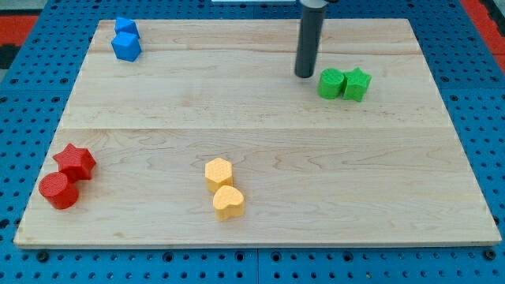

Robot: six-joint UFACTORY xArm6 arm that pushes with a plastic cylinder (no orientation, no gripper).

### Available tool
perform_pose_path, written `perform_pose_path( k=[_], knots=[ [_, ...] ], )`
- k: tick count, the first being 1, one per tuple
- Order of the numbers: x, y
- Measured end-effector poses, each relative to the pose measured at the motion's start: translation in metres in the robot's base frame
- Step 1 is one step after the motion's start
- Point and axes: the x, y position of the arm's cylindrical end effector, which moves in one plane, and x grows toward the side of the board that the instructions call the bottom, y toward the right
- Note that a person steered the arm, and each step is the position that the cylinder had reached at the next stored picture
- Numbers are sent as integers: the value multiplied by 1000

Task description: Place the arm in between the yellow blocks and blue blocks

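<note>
Two blue blocks sit touching at the view's top left: a small blue triangle (pixel 125 28) and a blue cube (pixel 126 46) just below it. Two yellow blocks sit touching at the bottom centre: a yellow hexagon (pixel 218 172) and a yellow heart (pixel 228 202) below it. My tip (pixel 304 75) is at the view's top right of centre, far from both pairs, just left of the green blocks. The rod rises out of the view's top edge.
A green cylinder (pixel 331 83) and a green star (pixel 357 84) sit touching just right of my tip. A red star (pixel 75 161) and a red cylinder (pixel 58 190) sit touching at the bottom left. The wooden board (pixel 260 134) lies on a blue pegboard.
</note>
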Motion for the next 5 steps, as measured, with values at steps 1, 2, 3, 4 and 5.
perform_pose_path(
  k=[1,2,3,4,5],
  knots=[
    [19,-43],
    [41,-91],
    [61,-137],
    [66,-171],
    [66,-175]
  ],
)
